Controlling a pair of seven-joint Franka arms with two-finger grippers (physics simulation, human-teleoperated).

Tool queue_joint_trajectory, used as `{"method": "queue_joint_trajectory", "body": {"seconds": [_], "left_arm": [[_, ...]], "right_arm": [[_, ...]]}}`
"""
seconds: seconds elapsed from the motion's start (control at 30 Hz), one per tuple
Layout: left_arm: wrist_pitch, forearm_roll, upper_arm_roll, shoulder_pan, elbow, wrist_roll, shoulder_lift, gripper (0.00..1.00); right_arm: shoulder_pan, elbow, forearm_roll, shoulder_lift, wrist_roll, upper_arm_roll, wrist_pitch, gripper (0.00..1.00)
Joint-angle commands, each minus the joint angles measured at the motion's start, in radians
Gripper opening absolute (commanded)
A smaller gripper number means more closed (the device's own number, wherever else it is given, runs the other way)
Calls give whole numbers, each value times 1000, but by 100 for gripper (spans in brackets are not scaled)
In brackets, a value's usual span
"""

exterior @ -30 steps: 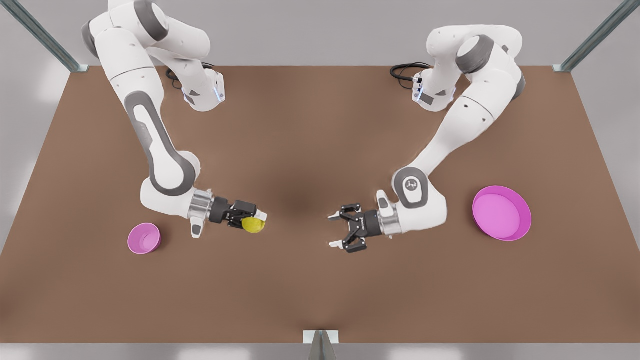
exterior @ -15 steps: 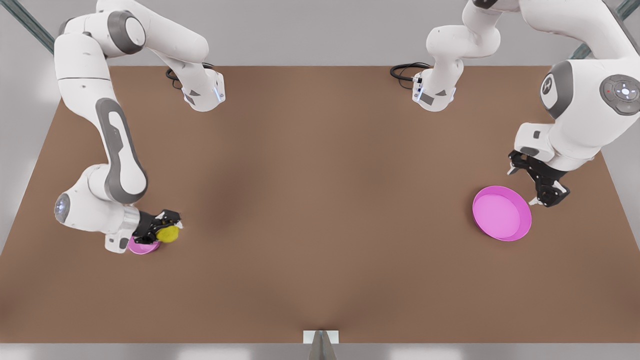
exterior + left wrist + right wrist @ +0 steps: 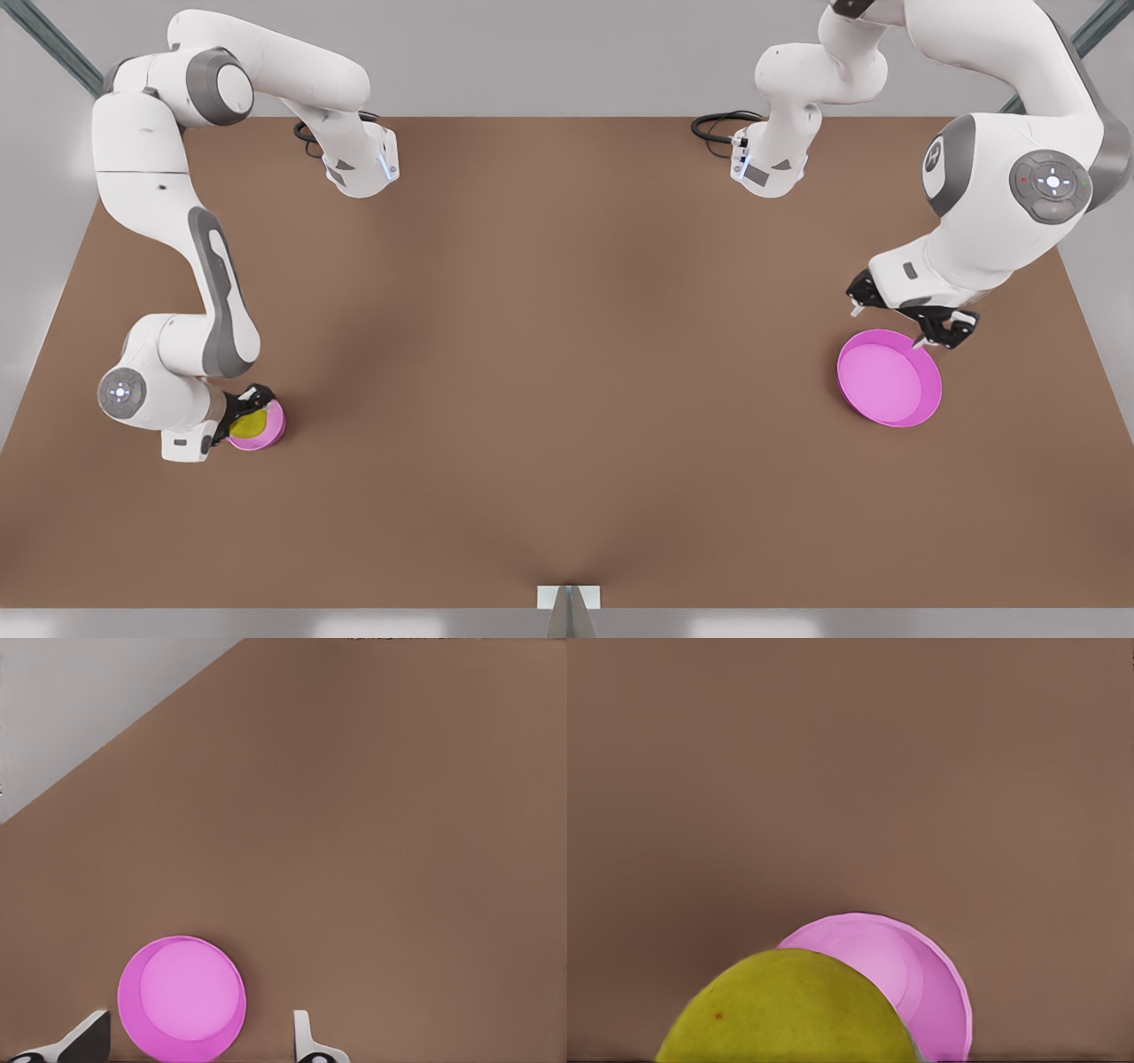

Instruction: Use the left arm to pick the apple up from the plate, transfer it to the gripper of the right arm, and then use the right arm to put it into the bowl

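Moved since half a second ago: right gripper and its load, carried from beside the bowl to directly over it; left gripper, shifted from off the plate's side to above its far rim.

Item 1, apple. Yellow-green, round, no long axis to reckon with. Location: over the bowl's opening, between the right gripper's black fingers, toward the desk's near corner at the front view's left. The right wrist view has the apple close under the camera with the bowl beyond and below it, partly covered by the fruit.

Item 2, right gripper. Condition: clamped on the apple, as far as the front view lets one judge. Governing relation: the bowl lies straight beneath the fruit, so the coming move looks to be a plain release, or a short descent and then release. Whether the apple already touches the bowl's inside cannot be told.

Item 3, bowl. Upright, small, deep, magenta.

Item 4, plate. Bare, near the desk's edge at the front view's right, well apart from the bowl.

Item 5, left gripper. Fingers apart, nothing between them; white fingertips stand either side of the plate in the left wrist view. Waiting; its share appears done.
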Motion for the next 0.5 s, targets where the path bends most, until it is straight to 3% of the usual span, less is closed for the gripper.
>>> {"method": "queue_joint_trajectory", "body": {"seconds": [0.0, 0.13, 0.17, 0.23, 0.47], "left_arm": [[-6, 0, 0, 0, 0, -512, -1, 100], [-6, -1, 0, 0, 0, -514, -1, 100], [-6, -1, 0, 0, 0, -514, -1, 100], [-6, -3, 0, 0, -1, -514, 0, 100], [-5, -3, 0, 0, 0, -515, 7, 100]], "right_arm": [[-5, 0, -49, 1, 9, -3, 0, 52], [-6, -2, -78, 4, 6, -5, -5, 54], [-8, -3, -78, 4, 7, -5, -6, 59], [-17, -6, -78, 4, 7, -5, -5, 100], [-17, -3, -77, 6, 19, -2, -13, 100]]}}
